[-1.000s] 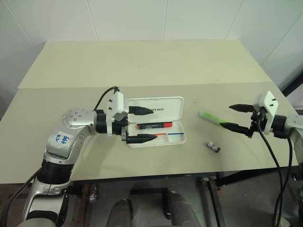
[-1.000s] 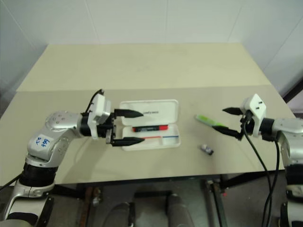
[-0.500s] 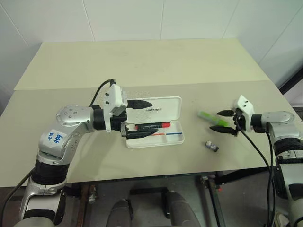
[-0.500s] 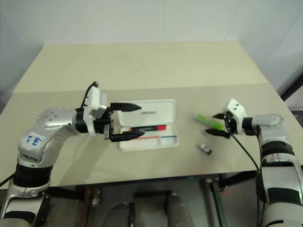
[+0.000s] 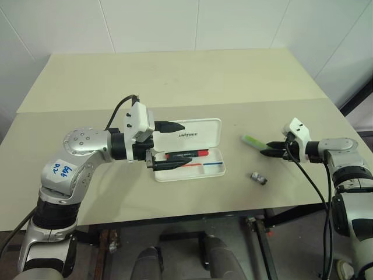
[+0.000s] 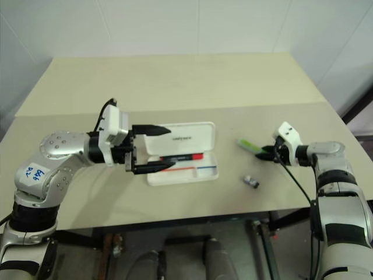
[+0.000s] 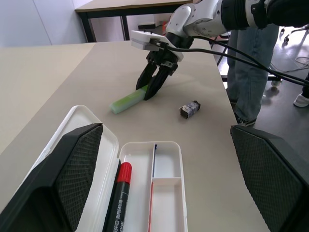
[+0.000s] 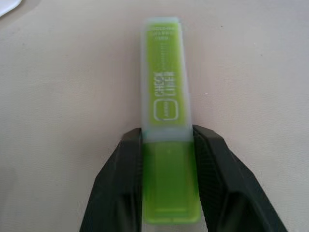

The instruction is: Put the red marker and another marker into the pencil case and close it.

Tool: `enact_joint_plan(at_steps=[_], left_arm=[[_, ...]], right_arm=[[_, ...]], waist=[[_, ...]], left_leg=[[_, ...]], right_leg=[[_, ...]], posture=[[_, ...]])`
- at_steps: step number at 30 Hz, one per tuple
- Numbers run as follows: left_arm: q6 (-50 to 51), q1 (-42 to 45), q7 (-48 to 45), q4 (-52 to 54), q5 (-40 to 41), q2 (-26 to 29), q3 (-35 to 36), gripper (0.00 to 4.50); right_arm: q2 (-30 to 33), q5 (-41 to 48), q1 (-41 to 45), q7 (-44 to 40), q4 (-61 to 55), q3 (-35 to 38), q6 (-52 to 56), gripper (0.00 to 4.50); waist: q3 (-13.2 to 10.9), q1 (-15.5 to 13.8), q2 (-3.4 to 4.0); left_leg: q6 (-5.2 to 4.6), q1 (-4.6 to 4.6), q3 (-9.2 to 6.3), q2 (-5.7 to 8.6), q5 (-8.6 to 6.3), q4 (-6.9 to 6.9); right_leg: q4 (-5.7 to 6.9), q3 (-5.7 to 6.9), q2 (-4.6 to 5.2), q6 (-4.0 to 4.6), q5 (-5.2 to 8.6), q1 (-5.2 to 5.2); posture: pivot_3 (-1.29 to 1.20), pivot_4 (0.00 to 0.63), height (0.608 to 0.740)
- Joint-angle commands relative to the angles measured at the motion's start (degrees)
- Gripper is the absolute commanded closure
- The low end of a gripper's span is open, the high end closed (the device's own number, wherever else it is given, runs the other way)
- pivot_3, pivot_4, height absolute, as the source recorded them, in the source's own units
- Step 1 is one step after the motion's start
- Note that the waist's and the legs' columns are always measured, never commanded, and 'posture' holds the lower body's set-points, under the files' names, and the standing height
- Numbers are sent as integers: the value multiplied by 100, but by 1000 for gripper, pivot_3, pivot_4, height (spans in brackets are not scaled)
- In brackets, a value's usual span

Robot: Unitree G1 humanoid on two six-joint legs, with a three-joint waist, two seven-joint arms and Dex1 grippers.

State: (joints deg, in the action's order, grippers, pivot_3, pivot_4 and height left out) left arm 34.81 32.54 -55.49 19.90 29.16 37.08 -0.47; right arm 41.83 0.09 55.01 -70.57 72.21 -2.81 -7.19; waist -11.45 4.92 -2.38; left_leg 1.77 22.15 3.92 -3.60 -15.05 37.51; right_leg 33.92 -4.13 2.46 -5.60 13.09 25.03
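Where the surface (image 5: pixel 192 204) lies nearest the robot, a small grey stub (image 5: pixel 259 178) rests alone, close to the right tool (image 5: pixel 271 152). Beyond it, that tool has its two fingers pinched on the bright cap end of the green highlighter (image 8: pixel 166 130), which lies flat; the right wrist view shows both pads touching its sides, a contact the head views leave unclear. Farther left, the left tool (image 5: pixel 172 146) hangs wide apart and empty over the open pencil case (image 5: pixel 201 135), where the red marker (image 7: pixel 119 195) lies in the tray beside the hinge.
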Motion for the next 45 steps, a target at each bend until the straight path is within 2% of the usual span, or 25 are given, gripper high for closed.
enact_joint_plan(at_steps=[1, 5, 12, 15, 19, 23, 27, 31, 35, 45], left_arm=[[-134, -50, -25, 173, 71, 82, 98, 0], [-245, -144, -95, 105, 20, 131, 99, 0], [-785, -735, -401, -142, -178, 518, 244, 0], [-971, -1106, -544, -228, -164, 706, 455, 0], [-1184, -1377, -666, -258, -151, 841, 581, 0], [-1394, -1671, -780, -281, -158, 961, 722, 0], [-1576, -1885, -902, -283, -210, 1070, 782, 0], [-1613, -1958, -905, -279, -170, 1115, 824, 0], [-1752, -2043, -1038, -418, -239, 1231, 853, 0], [-1977, -2197, -1157, -559, -300, 1359, 882, 0]], right_arm=[[119, -120, 36, 89, 0, 61, -38, 3406], [75, -147, -1, 86, -110, 82, -237, 3406], [-9, 203, -94, -738, -908, 238, -492, 3406], [-80, 722, -543, -1325, -2437, 246, 12, 3406], [-50, 1308, -1335, -1433, -4520, 195, 1097, 3406], [-88, 1887, -2175, -1174, -6853, -77, 2412, 3406], [-462, 2045, -2462, -464, -8129, -448, 3326, 3406], [-731, 1892, -2437, -17, -8310, -749, 3530, 3406], [-1120, 1477, -2102, 302, -7829, -1215, 3297, 3406], [-1507, 825, -1342, -109, -6414, -1958, 2262, 3406]], waist=[[0, 0, 0], [0, 3, 0], [-1, 33, 2], [-1, 50, 2], [-1, -11, 2], [-2, -42, 3], [-1, -22, 2], [-1, -17, 0], [3, -5, -5], [3, -17, -5]], left_leg=[[0, 0, 0, 0, 0, 0], [0, -1, 0, 0, 0, -3], [0, -3, 5, -1, 0, -18], [0, -4, 5, -4, 0, -28], [5, -3, 1, -9, -3, -38], [12, -3, -2, -11, -8, -38], [16, 3, 2, -12, -11, -33], [16, 2, 11, -13, -11, -26], [16, 3, 12, -13, -11, -33], [13, 11, 9, -18, -25, -44]], right_leg=[[0, 0, 0, 0, 0, 0], [0, 0, 0, -1, -1, 0], [4, -4, -3, -5, -3, 12], [12, -3, -5, -8, -4, 20], [52, 5, -6, -57, -21, 42], [62, 13, -5, -15, 6, 48], [48, 16, -1, 22, 27, 50], [38, 17, 6, 43, 37, 48], [27, 21, 6, 45, 35, 48], [27, 39, 6, 49, 37, 54]], posture=[[0, 150, 740], [0, 150, 740], [0, 150, 740], [0, 150, 740], [0, 150, 740], [0, 150, 740], [0, 150, 740], [0, 150, 740], [0, 150, 740], [0, 150, 740]])
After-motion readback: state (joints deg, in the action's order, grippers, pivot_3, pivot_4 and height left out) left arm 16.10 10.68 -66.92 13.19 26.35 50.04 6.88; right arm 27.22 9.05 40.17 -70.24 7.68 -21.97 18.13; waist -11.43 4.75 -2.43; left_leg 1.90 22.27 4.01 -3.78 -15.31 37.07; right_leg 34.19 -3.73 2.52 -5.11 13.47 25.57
